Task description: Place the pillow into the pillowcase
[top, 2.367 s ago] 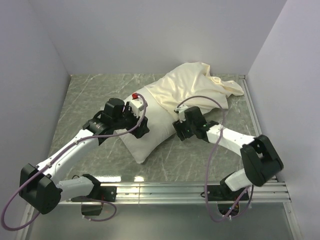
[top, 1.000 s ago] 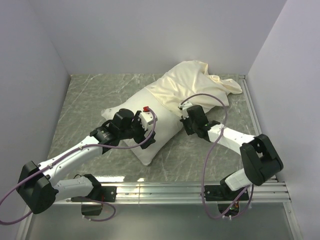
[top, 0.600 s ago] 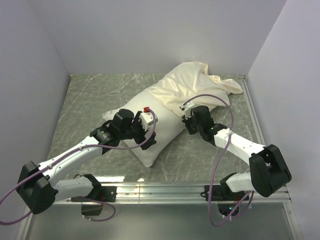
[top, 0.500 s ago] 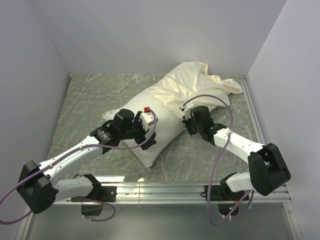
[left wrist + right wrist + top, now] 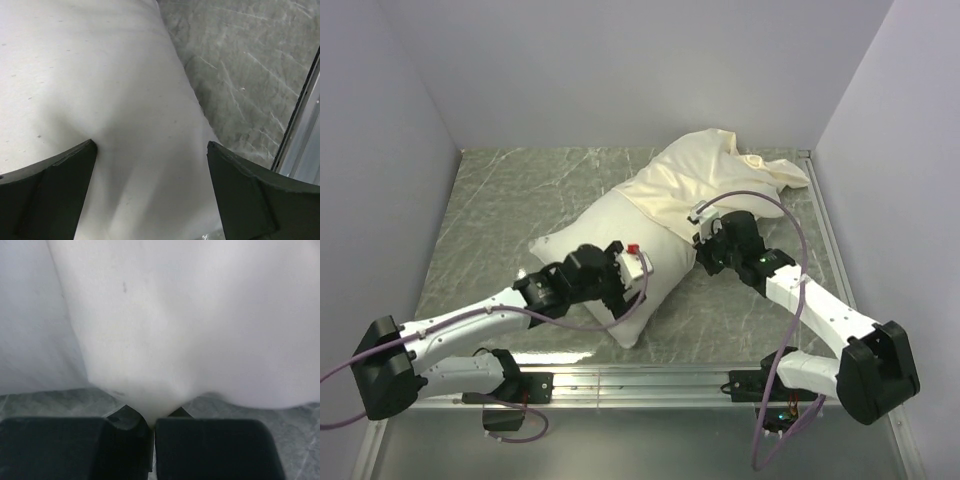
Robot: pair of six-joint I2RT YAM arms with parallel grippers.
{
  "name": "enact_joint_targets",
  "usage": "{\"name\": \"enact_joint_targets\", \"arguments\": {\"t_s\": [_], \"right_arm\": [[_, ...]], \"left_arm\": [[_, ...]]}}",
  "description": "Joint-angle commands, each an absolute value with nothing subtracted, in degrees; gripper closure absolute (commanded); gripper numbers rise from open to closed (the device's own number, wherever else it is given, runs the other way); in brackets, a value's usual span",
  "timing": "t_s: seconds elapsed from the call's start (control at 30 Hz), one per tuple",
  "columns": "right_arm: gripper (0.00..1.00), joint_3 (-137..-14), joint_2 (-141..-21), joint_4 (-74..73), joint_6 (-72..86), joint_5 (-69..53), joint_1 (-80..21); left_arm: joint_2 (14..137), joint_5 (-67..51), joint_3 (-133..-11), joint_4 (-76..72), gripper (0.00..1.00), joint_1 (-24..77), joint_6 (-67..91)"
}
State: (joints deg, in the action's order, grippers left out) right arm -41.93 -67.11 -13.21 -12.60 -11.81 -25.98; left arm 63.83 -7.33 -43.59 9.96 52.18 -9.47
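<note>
pillow: the white pillow (image 5: pixel 603 238) lies slantwise on the grey marbled tabletop (image 5: pixel 495 200). its near corner points toward the metal rail (image 5: pixel 700 380) at the front edge. the far end is hidden inside the sack, so how deep it goes cannot be seen.
pillowcase: the cream pillowcase (image 5: pixel 705 175) covers the far right part of the pillow. its mouth edge runs across the cushion. the closed end is bunched and crumpled near the far right corner of the table.
left gripper: the left gripper (image 5: pixel 151 146) sits on the near part of the pillow with its fingers (image 5: pixel 55 185) spread wide. the white fabric dents between them and nothing is clamped. in the top view the wrist body hides the fingertips.
right gripper: the right gripper (image 5: pixel 152 413) is at the right side of the bundle, where the cream edge meets the white cushion. its jaws are pressed together with a small peak of cloth pinched between them.
hard to make out: in the right wrist view the cloth looks washed out, nearly white with only a faint yellow tint. the pinched fold is taken as pillowcase from its place in the top view. whether pillow fabric is caught as well cannot be told.
cut off: the left wrist view shows only part of the pillow, a patch of table and a strip of the rail.
</note>
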Motion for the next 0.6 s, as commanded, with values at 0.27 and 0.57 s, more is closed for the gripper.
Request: {"name": "enact_joint_targets", "arguments": {"t_s": [0.27,0.57], "right_arm": [[1.00,-49.66,-65.84,-21.62,-13.01,-31.89,-26.45],[1.00,-72.39,-71.18,-31.63,-11.69,-46.57,-29.43]], "left_arm": [[79.80,8.54,-40.95,-11.78,0.29,58.81,-12.05],[81.65,-17.20,-64.49,-8.34,1.00,40.53,15.89]]}}
